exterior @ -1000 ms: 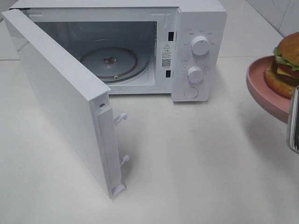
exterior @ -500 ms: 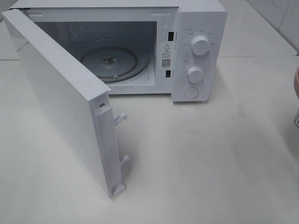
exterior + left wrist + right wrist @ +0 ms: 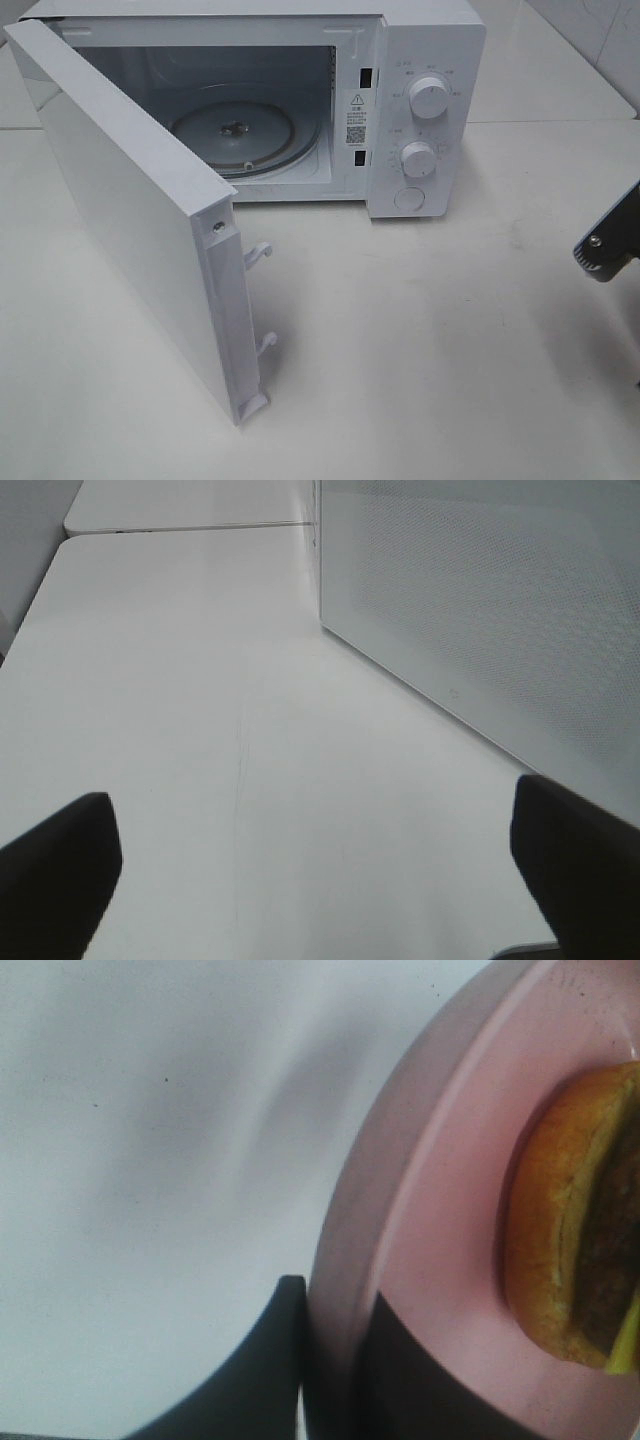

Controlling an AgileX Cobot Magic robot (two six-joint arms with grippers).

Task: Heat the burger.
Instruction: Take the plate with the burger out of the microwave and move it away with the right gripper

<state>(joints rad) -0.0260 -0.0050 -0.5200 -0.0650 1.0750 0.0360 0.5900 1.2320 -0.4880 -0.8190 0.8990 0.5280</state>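
Right gripper [image 3: 330, 1360] fingers [image 3: 250, 1370] pinching 1 pink plate [image 3: 440, 1190] with 1 burger [image 3: 575, 1220]; left gripper [image 3: 320, 880] fingers spread.

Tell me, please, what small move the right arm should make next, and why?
Probably carry the plate toward the open microwave: the right gripper is clamped on the plate's rim with the burger aboard, the door stands wide, and the glass turntable is bare.

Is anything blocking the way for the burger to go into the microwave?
Nothing visible does. The microwave door is swung wide open and only its glass turntable sits inside. The burger rides on the pink plate pinched by the right gripper.
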